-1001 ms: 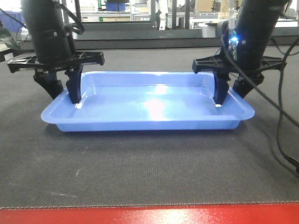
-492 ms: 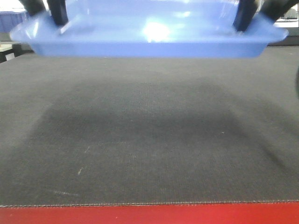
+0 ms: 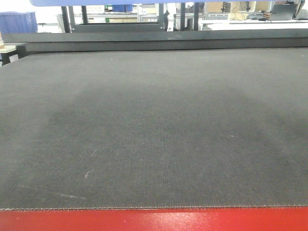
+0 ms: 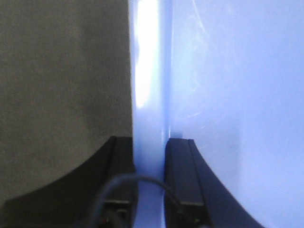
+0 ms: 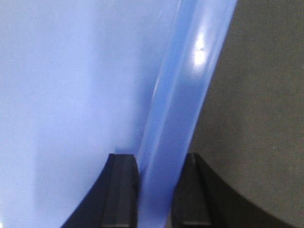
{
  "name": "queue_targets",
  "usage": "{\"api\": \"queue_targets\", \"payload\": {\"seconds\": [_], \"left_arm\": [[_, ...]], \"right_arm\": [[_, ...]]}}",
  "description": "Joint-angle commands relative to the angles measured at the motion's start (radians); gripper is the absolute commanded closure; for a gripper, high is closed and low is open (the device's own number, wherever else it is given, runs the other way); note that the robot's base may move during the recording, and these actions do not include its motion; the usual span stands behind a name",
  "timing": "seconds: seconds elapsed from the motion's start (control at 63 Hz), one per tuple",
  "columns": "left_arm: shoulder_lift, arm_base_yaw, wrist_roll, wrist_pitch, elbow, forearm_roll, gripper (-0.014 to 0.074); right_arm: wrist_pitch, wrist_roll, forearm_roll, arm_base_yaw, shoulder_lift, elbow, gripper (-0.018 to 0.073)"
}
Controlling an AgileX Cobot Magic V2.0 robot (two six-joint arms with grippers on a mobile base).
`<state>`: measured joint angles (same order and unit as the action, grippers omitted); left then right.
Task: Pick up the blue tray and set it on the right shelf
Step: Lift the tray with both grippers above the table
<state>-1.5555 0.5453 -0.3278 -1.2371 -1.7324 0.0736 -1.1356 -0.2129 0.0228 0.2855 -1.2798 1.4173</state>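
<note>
Left pincer (image 4: 149, 145): closed tight on the left rim of the blue tray (image 4: 228, 95). One black finger (image 4: 122, 156) sits on the outer side of the rim and the other (image 4: 181, 161) on the inner side, both pressed against the plastic.
Left of the left pincer: the dark mat (image 4: 61, 85), blurred, lying below the rim.
Blue tray: held between the two pincers, its glossy floor spreading rightward from the left pincer and leftward from the right one. In the front view only a thin blue strip of it shows at the very top edge, well clear above the bench (image 3: 154, 219).
Right pincer (image 5: 156, 164): clamped on the tray's right rim, with the inner finger (image 5: 121, 185) on the floor side and the outer finger (image 5: 192, 185) on the mat side. The rim runs away between them, leaning rightward in the wrist view, with a glint of light on it.
Right of the right pincer: more dark mat, well below the rim.
Bench: red along its front edge, with the woven mat covering its top and a soft darker patch across the middle.
Background: dark blue bins (image 3: 17, 21) at far left beyond the bench.
</note>
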Motion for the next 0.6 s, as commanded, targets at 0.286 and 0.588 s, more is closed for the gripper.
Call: {"api": "queue_targets", "payload": {"seconds": [0.286, 0.588], "left_arm": [[0.19, 0.005, -0.034, -0.065, 0.258, 0.059, 0.0641], [0.297, 0.005, -0.038, -0.074, 0.273, -0.004, 0.0641]], "right_arm": [[0.032, 0.027, -0.036, 0.13, 0.039, -0.057, 0.0503], [0.034, 0.027, -0.037, 0.184, 0.089, -0.056, 0.0503]]}}
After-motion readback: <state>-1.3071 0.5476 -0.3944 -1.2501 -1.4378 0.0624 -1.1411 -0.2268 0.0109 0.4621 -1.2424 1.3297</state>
